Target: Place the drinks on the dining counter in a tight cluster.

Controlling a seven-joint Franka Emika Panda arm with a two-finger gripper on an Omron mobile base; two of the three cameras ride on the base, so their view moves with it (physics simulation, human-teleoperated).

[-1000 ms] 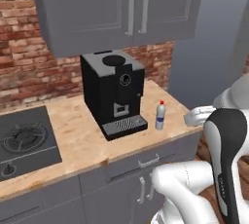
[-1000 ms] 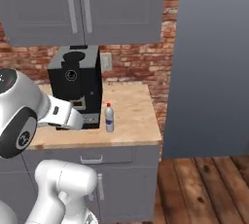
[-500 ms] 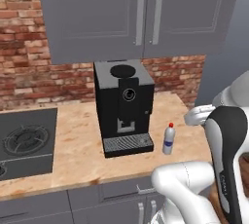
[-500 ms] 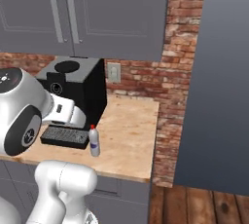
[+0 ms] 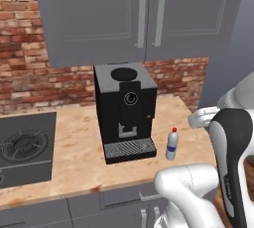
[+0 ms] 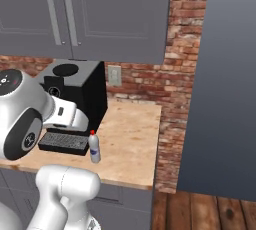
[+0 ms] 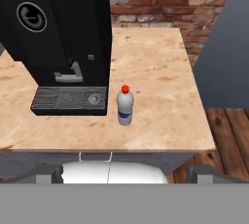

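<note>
Red brick wall (image 5: 30, 81) and grey upper cabinets (image 5: 134, 19) back a wooden counter (image 7: 160, 72) that carries a black coffee machine (image 5: 126, 110) and, at its left end, a stove (image 5: 25, 150). Standing upright on this counter, just beside the front right corner of the machine's drip tray (image 7: 68, 100) and apart from it, is the small clear bottle (image 7: 125, 105) with the red cap (image 7: 125, 89); it also shows in the left base view (image 5: 171, 144) and the right base view (image 6: 94, 147). The dining counter lies elsewhere, so this bottle is yet to be collected. Gripper fingers stand fully apart and hold nothing; in the hand view the bottle lies ahead of them, well clear. Handling estimate: the bottle is probably light, rigid plastic with a smooth, somewhat slippery wall, and being narrow for its height it may tip if nudged. Recommended hold: close the pads across the cylindrical body at or just below the blue label band (image 7: 124, 113), not on the tapered shoulder or cap
</note>
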